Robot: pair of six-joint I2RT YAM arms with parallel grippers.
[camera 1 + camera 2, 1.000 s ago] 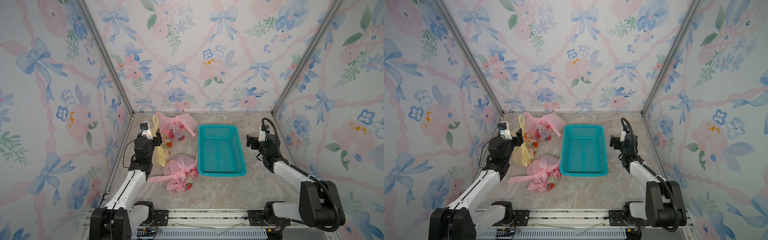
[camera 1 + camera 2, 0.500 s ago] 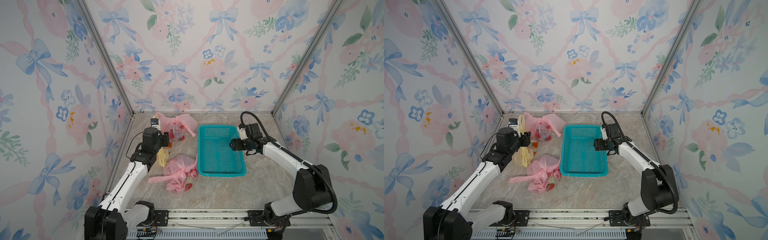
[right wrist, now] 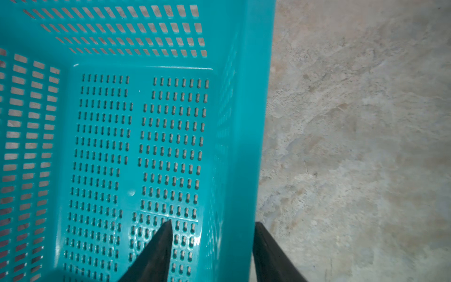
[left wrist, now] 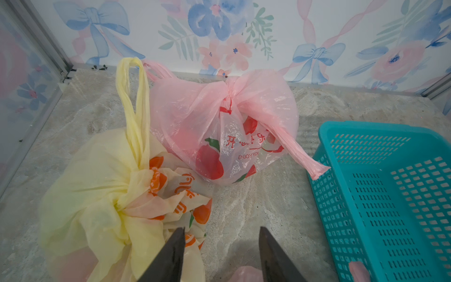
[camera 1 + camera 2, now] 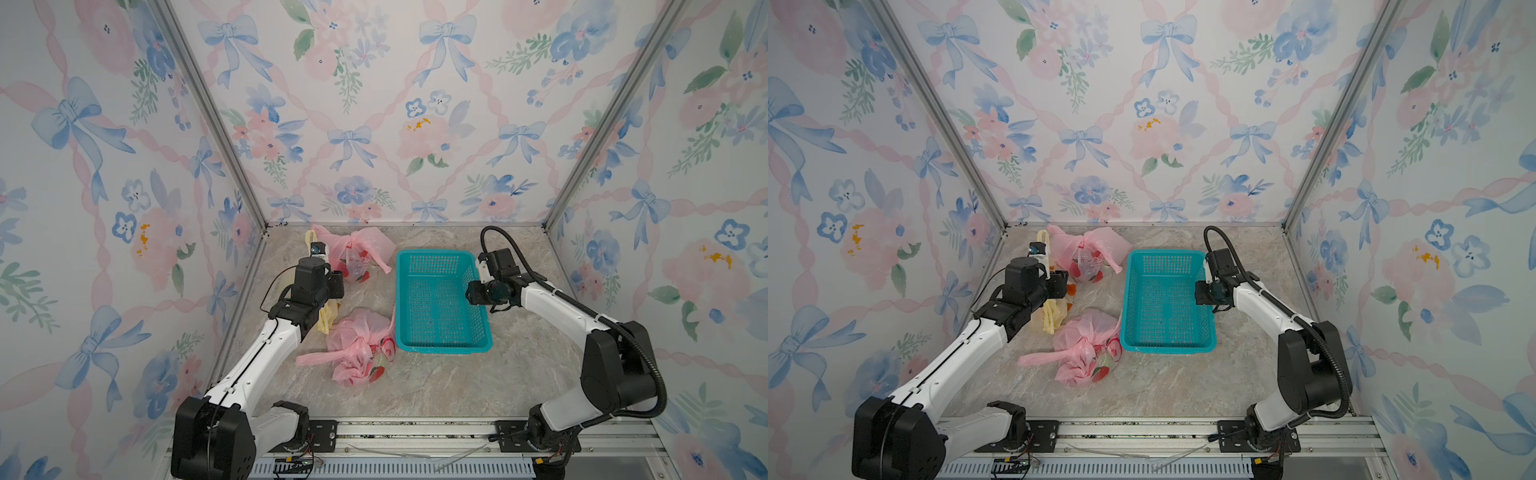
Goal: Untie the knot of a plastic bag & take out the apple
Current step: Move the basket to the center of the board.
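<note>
A knotted pink plastic bag (image 5: 353, 253) with red fruit print stands at the back; its knot (image 4: 228, 91) faces the left wrist camera. A second pink bag (image 5: 357, 349) lies nearer the front, next to the basket. A knotted yellow bag (image 4: 102, 195) sits partly under my left arm. No apple shows apart from the prints. My left gripper (image 4: 220, 234) hangs open over bare floor between the yellow bag and the basket. My right gripper (image 3: 212, 227) is open, its jaws straddling the right wall of the teal basket (image 3: 246, 122).
The teal basket (image 5: 436, 251) sits mid-floor with nothing in it. Flowered walls with metal corner posts (image 5: 208, 112) close in the left, back and right. A rail (image 5: 415, 428) with both arm bases runs along the front.
My right arm swung in from the right wall to the basket's right side and its jaws narrowed. My left arm pushed toward the back pink bag, jaws narrowing a little.
</note>
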